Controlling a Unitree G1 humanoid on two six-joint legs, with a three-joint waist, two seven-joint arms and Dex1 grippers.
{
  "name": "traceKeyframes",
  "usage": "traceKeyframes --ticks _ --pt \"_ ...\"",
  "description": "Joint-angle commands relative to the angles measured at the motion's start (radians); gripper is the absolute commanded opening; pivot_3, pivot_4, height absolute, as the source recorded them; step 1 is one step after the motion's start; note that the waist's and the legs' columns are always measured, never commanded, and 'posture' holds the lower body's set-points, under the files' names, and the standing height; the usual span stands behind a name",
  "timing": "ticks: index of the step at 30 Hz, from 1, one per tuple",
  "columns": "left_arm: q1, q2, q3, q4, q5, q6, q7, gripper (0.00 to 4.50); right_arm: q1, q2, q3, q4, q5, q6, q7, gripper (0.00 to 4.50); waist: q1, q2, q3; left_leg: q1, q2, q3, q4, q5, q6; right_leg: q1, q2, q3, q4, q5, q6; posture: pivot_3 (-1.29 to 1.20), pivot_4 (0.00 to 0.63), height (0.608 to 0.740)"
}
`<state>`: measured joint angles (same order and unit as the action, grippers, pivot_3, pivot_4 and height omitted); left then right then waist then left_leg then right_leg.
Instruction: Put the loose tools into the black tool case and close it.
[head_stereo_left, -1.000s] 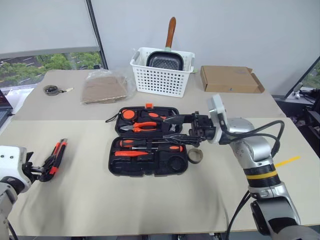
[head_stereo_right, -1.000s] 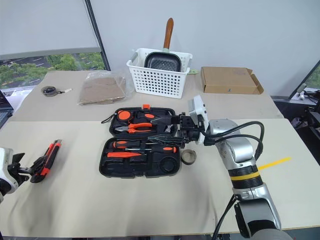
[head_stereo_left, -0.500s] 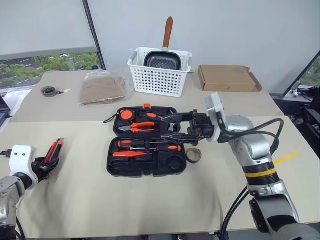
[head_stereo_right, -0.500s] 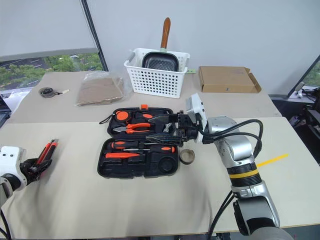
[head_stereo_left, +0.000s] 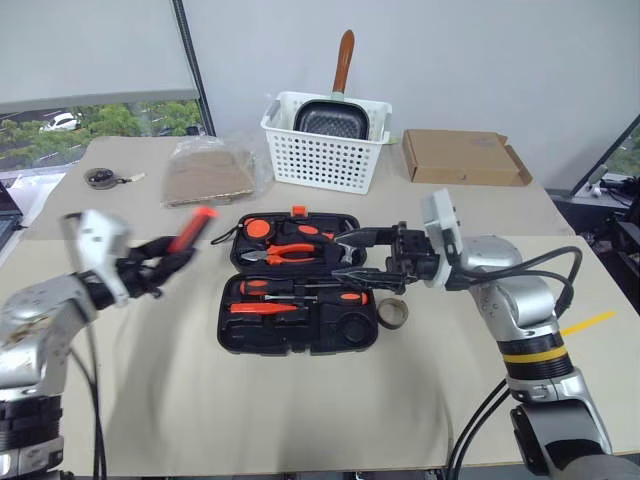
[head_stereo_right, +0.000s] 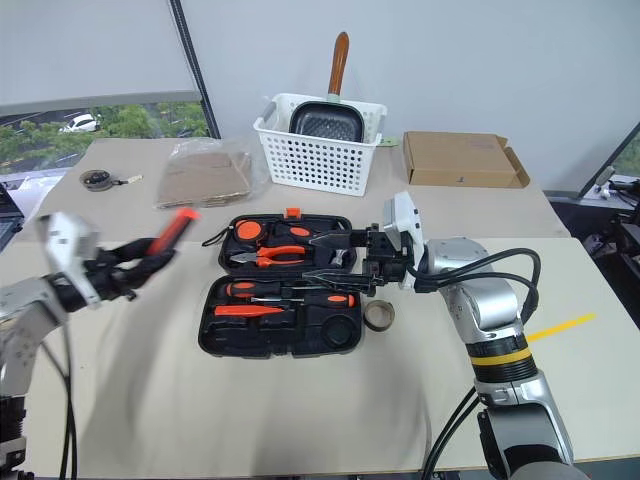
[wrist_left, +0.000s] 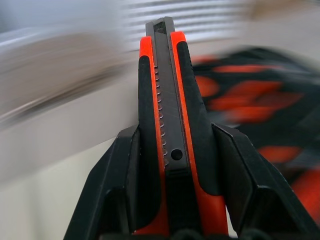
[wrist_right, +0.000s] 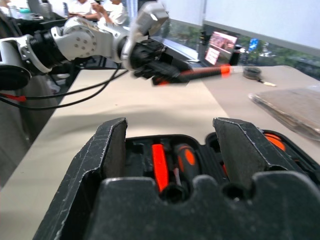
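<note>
Beige surface (head_stereo_left: 300, 400): my left gripper (head_stereo_left: 160, 262) clamps the orange-black utility knife (head_stereo_left: 192, 228), tip toward one to two o'clock, past the open flat black plastic tool case (head_stereo_left: 298, 325); right gripper (head_stereo_left: 350, 257) gapes empty over it.

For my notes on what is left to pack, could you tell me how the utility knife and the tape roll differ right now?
The utility knife is held in the left tool above the table; the tape roll lies loose on the table beside the black tool case. The knife is long, orange and black; the roll is a small grey-brown ring. Both are outside the case.

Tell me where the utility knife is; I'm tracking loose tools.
In the left pincer, the utility knife is held above the table, left of the open black tool case.
</note>
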<state>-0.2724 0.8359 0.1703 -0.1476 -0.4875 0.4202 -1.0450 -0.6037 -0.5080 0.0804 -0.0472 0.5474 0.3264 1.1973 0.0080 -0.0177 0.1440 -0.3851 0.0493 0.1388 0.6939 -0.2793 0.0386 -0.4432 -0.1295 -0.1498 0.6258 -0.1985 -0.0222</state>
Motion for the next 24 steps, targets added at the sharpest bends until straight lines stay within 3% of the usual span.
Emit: traceKeyframes --ticks 1,8,13,24 --pt "-0.050 0.036 -0.149 0.052 0.133 -0.195 -0.153 1.71 0.020 -0.020 -0.042 -0.036 -0.007 -0.029 -0.011 3.20 -0.003 0.000 0.000 0.001 0.000 0.001 0.000 0.001 0.001 0.000 0.001 0.000 0.000 -0.001 0.001 0.00 0.150 0.700" --pt "-0.091 0.040 -0.325 0.112 0.254 -0.325 -0.299 1.71 0.086 -0.041 -0.064 -0.083 -0.018 -0.043 -0.038 3.20 -0.006 0.000 0.000 0.000 0.003 0.000 -0.001 0.002 -0.001 -0.003 0.006 0.000 0.001 -0.002 0.000 0.00 0.150 0.700" --pt "-0.081 0.025 -0.368 0.108 0.287 -0.327 -0.304 1.71 0.134 -0.072 -0.081 -0.114 -0.011 -0.039 -0.046 3.20 0.002 0.000 0.000 -0.001 0.002 0.000 0.001 -0.003 0.008 -0.003 0.003 0.002 0.001 -0.002 0.001 0.00 0.150 0.700" --pt "-0.127 -0.009 -0.406 0.103 0.332 -0.337 -0.306 1.71 0.149 -0.084 -0.062 -0.093 -0.040 -0.071 -0.035 3.20 0.005 0.000 0.000 0.001 0.002 -0.001 0.001 -0.003 0.010 0.000 0.003 0.001 0.001 -0.002 0.001 0.00 0.150 0.700"
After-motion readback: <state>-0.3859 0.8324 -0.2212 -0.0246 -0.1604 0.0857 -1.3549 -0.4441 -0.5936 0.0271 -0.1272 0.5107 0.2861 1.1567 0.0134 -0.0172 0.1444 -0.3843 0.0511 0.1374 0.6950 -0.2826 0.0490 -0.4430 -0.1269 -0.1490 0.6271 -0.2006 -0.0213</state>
